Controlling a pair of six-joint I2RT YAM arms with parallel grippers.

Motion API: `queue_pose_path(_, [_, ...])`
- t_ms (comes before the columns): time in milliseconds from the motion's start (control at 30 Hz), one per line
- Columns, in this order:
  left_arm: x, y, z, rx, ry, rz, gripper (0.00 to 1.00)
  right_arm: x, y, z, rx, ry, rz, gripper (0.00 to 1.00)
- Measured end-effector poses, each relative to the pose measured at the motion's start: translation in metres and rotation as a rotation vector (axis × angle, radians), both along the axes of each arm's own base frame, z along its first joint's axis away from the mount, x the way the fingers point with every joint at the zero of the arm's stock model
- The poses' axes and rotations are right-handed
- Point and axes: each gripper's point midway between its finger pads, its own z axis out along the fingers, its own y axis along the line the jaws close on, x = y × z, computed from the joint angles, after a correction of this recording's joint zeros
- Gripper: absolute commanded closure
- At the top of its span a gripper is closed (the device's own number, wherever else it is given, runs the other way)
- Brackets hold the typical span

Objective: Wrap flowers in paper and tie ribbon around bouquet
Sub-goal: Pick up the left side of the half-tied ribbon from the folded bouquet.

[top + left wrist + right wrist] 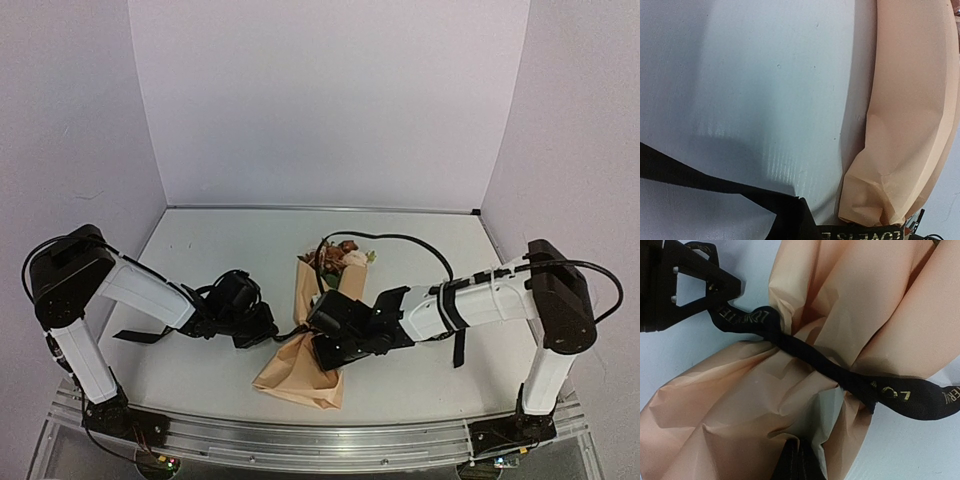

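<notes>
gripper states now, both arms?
Left gripper: closed, holding the narrow black satin ribbon partway along.
Right gripper: closed against the tan-peach kraft paper; a grip cannot be told.

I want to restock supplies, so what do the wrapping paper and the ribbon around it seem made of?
The paper is probably kraft-type paper, matte tan-peach; it holds sharp creases without shine. The ribbon is black fabric, likely satin: faint sheen, gold printed lettering, and it twists limply.
</notes>
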Motion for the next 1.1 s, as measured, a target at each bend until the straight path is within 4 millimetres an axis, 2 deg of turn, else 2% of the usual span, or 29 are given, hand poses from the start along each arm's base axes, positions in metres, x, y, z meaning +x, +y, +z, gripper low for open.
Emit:
queue_pose_path(333, [-0.001,0.000,0.000,0.001,0.001,-0.002,1.00,0.005,-0.021,-0.031,0.003,0.007,-0.044,1.00])
queue_pose_path(533, [-0.005,0.001,0.001,0.015,0.002,-0.020,1.00,0.009,-0.026,-0.030,-0.010,-0.009,-0.033,0.99])
queue_pose_path(600, [-0.006,0.000,0.003,0.014,-0.005,-0.042,1.00,0.010,-0.033,-0.027,-0.038,-0.017,-0.024,0.95])
queue_pose_path(633, [-0.007,-0.001,0.005,0.015,-0.010,-0.054,1.00,0.011,-0.037,-0.024,-0.054,-0.023,-0.018,0.92])
queue_pose_path(733, [-0.009,-0.001,0.010,0.022,-0.024,-0.085,1.00,0.013,-0.040,-0.009,-0.085,-0.038,0.011,0.69])
queue_pose_path(833, [-0.010,0.000,0.016,0.035,-0.041,-0.111,1.00,0.015,-0.036,0.016,-0.068,-0.058,0.041,0.54])
queue_pose_path(967, [-0.011,-0.001,0.019,0.050,-0.053,-0.148,1.00,0.014,-0.032,0.052,-0.024,-0.081,0.068,0.50])
queue_pose_path(1100, [-0.013,-0.001,0.019,0.067,-0.054,-0.176,1.00,0.015,-0.021,0.080,0.032,-0.090,0.084,0.57])
